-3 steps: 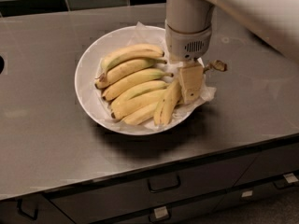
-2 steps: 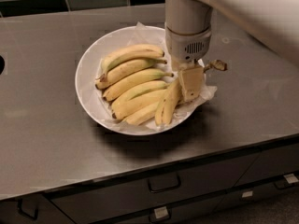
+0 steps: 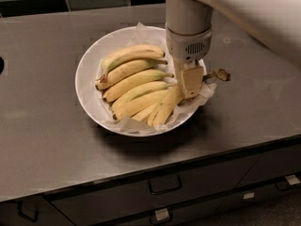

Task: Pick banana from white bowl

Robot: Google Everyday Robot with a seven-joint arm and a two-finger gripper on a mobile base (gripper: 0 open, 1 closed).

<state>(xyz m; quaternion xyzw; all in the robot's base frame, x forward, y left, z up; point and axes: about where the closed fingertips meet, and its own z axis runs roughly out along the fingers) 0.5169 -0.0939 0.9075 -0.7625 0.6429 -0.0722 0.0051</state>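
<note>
End effector [image 3: 192,86], grip state indiscernible, sits at stem end of long yellow banana [image 3: 164,109] slanting down-left in shallow white bowl [image 3: 89,81].

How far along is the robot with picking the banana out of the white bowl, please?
Reached: the gripper is down at the stem end of the banana, on the right side of the white bowl. In hand: the grasp, not confirmable. Left: the lift; the banana lies in the bowl beside the other bananas.
</note>
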